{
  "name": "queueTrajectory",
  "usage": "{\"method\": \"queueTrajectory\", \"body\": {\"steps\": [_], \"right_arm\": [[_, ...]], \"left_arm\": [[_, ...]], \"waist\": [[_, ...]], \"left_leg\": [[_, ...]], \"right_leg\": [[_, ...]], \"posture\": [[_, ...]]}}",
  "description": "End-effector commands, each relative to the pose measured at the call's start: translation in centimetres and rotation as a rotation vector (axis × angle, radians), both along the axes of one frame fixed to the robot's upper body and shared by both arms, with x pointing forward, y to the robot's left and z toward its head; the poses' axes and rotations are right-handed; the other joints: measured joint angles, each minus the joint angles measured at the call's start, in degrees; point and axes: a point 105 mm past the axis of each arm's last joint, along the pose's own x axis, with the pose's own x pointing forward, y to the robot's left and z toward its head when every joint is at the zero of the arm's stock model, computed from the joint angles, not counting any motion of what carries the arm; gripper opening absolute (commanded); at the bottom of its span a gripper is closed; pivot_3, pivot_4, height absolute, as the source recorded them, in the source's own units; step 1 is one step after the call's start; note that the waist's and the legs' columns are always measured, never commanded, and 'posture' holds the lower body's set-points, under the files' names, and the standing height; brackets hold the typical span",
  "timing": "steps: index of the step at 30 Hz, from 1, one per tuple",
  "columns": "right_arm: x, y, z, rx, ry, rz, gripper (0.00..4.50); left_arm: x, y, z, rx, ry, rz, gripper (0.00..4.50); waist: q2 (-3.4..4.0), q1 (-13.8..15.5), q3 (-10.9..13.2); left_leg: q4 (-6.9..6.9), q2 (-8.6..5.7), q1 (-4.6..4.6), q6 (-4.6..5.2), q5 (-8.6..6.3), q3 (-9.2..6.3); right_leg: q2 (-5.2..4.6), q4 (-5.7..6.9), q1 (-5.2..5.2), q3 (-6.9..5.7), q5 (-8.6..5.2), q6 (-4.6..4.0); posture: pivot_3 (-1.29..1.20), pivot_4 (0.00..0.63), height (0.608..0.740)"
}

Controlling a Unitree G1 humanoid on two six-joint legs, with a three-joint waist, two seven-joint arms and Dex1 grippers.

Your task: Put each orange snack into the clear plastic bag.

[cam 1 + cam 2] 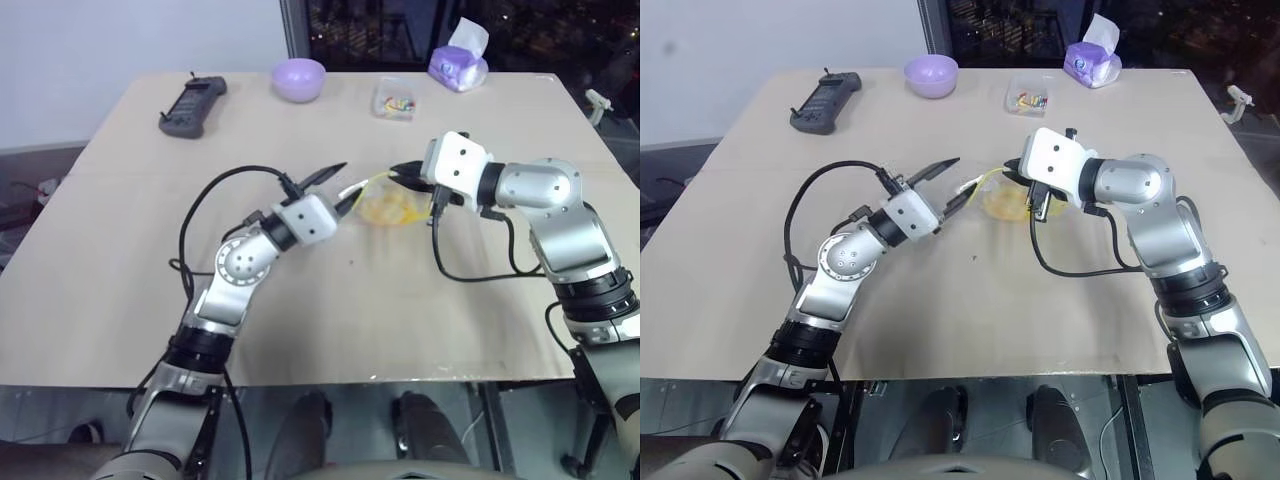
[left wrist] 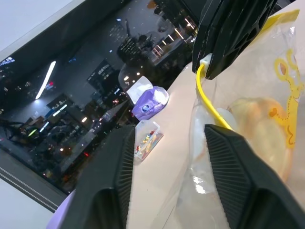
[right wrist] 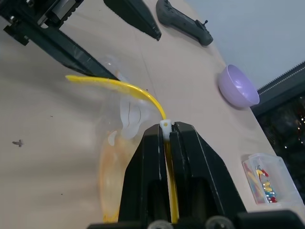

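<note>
The orange snack [image 1: 392,208] sits inside the clear plastic bag [image 1: 385,200] at frame centre above the desk [image 1: 330,300]; the right gripper [image 3: 165,131] pinches its yellow seal strip, the left gripper [image 1: 340,187] spread beside it

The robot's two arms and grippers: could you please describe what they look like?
Both arms are silver-grey metal with round joints and black bands. Each wrist carries a white boxy housing with small dark dots. Loose black cables loop along both. The left gripper and right gripper have tapered black fingers, ribbed on their inner faces.
</note>
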Motion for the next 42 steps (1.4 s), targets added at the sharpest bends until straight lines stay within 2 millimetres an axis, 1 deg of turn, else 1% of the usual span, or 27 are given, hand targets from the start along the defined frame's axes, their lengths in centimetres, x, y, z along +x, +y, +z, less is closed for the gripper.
{"method": "queueTrajectory", "body": {"steps": [1,9,11,17,20,23,30,41,42], "right_arm": [[-0.3,0.2,0.8,-0.007,-0.039,0.017,0.0],[-0.3,0.1,0.6,-0.012,-0.033,0.013,0.0],[-0.3,0.1,0.6,-0.012,-0.03,0.012,0.0],[-0.3,0.2,0.5,-0.012,-0.027,0.015,0.0],[-0.4,0.2,0.5,-0.011,-0.026,0.016,0.0],[-0.4,0.2,0.5,-0.011,-0.025,0.016,0.0],[-0.5,0.2,0.6,-0.009,-0.024,0.015,0.0],[-0.6,0.2,0.5,-0.009,-0.021,0.014,0.0],[-0.6,0.2,0.5,-0.009,-0.02,0.014,0.0]], "left_arm": [[-1.0,-0.5,1.9,-0.037,-0.062,-0.046,2.23],[-2.1,-1.0,2.3,-0.103,-0.054,-0.112,2.23],[-2.1,-1.0,2.1,-0.096,-0.042,-0.117,2.23],[-1.0,-0.3,0.1,-0.007,-0.01,-0.039,2.23],[-0.5,0.1,-0.2,0.001,-0.001,-0.01,2.23],[-0.2,0.4,-0.2,-0.009,0.001,0.007,2.23],[-0.4,-0.3,0.2,-0.021,-0.007,-0.018,2.23],[0.3,-0.9,0.3,-0.029,-0.003,-0.019,2.23],[0.3,-0.9,0.3,-0.03,0.0,-0.018,2.0]], "waist": [[0.0,0.0,0.0],[0.0,0.0,0.0],[0.0,0.0,0.0],[0.0,0.0,0.0],[0.0,0.0,0.0],[0.0,0.0,0.0],[0.0,0.0,0.0],[0.0,0.0,0.0],[0.0,0.0,0.0]], "left_leg": [[0.0,0.0,0.0,0.0,0.0,0.0],[0.0,0.0,0.0,0.0,0.0,0.0],[0.0,0.0,0.0,0.0,0.0,0.0],[0.0,0.0,0.01,0.0,0.0,0.0],[0.0,0.0,0.01,0.0,0.0,0.0],[0.0,0.0,0.0,0.0,0.0,0.0],[0.0,0.0,0.0,0.0,0.0,0.0],[0.0,0.0,0.0,0.0,0.0,0.0],[0.0,0.0,0.0,0.0,0.0,0.0]], "right_leg": [[0.0,0.0,0.0,0.0,0.0,0.0],[0.0,-0.01,0.0,0.0,0.0,0.0],[0.0,0.0,0.0,0.0,0.0,0.0],[0.0,0.0,0.0,0.0,0.0,0.0],[0.0,0.0,0.0,0.0,0.0,0.0],[0.0,0.0,0.0,0.0,0.0,0.0],[0.0,0.0,0.0,0.0,0.0,0.0],[0.0,0.0,0.0,0.01,0.0,0.0],[0.0,0.0,0.0,0.0,0.0,0.0]], "posture": [[0.0,0.15,0.74],[0.0,0.15,0.74],[0.0,0.15,0.74],[0.0,0.15,0.74],[0.0,0.15,0.74],[0.0,0.15,0.74],[0.0,0.15,0.74],[0.0,0.15,0.74],[0.0,0.15,0.74]]}}
